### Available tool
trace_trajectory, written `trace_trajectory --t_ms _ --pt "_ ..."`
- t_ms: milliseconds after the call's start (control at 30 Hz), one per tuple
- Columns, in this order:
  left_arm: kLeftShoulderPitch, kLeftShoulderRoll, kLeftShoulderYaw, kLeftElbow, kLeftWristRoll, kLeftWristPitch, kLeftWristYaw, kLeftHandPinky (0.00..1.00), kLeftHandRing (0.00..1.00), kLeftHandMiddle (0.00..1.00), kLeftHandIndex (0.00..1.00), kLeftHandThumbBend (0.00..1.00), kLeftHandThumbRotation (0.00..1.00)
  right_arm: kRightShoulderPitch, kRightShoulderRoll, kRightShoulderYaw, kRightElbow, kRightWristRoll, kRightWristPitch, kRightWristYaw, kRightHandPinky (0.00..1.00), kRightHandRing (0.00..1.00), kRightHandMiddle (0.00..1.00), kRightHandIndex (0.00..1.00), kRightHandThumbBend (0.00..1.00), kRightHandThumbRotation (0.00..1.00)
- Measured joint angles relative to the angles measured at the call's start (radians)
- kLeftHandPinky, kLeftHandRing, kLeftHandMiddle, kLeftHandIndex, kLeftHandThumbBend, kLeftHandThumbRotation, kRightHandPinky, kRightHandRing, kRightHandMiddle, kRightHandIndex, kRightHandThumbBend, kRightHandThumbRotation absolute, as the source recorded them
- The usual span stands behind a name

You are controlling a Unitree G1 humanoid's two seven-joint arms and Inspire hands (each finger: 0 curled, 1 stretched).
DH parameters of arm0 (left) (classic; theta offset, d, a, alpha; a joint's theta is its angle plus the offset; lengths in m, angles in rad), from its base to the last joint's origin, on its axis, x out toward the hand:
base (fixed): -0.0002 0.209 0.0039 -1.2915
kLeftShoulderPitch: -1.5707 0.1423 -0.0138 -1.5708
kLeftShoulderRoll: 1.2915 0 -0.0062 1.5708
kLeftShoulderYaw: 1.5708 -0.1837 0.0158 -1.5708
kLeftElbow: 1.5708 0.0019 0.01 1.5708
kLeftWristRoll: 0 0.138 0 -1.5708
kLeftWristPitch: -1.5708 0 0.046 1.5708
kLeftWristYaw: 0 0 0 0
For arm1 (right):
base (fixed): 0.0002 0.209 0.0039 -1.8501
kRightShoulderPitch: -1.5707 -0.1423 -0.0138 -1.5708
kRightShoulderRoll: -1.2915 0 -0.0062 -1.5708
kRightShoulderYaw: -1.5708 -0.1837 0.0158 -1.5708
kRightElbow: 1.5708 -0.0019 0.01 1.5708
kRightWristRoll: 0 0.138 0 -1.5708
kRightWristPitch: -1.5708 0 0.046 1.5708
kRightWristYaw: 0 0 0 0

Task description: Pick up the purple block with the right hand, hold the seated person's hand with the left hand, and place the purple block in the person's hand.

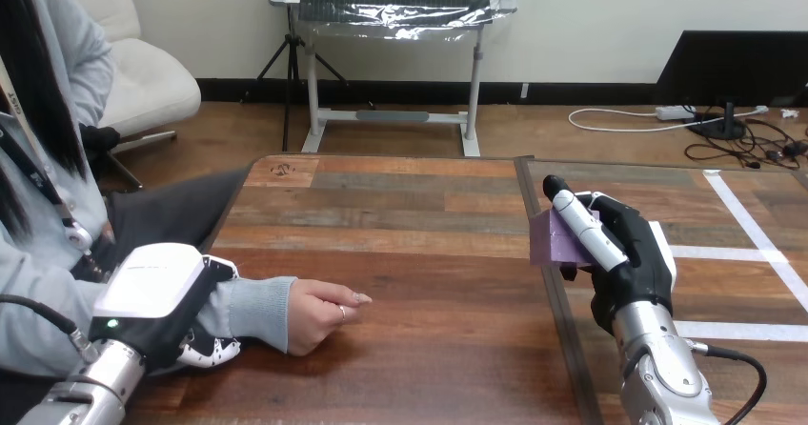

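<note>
Head camera, high, close, faces forward and down across wooden table [419,253]; person [38,282] at left edge.

Person's hand [319,315] on table [429,253] at left, left hand [157,296] round forearm [252,306], block [555,241] in right hand [629,253]

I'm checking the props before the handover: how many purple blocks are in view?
1. The block is held in the right hand, at the view's right, its fingers curled round it. Nothing suggests another hidden one.
</note>
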Motion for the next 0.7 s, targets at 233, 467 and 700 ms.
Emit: trace_trajectory --t_ms 233,467,700 --pt "0.0 -0.005 -0.005 0.009 -0.001 -0.014 0.02 0.3 0.35 0.41 0.41 0.93 0.11 0.0 0.0 0.0 -0.003 -0.001 0.004 -0.004 0.0 0.04 0.09 0.14 0.27 0.29" --pt "0.0 -0.011 -0.005 0.012 -0.006 -0.016 0.025 0.29 0.34 0.39 0.39 0.91 0.07 0.0 0.0 0.0 -0.003 -0.001 0.006 -0.004 0.0 0.04 0.09 0.14 0.27 0.3" --pt "0.0 -0.016 -0.006 0.022 -0.012 -0.019 0.034 0.26 0.32 0.37 0.37 0.89 0.06 0.0 0.0 0.001 -0.003 -0.001 0.011 -0.004 0.0 0.04 0.09 0.15 0.27 0.3"
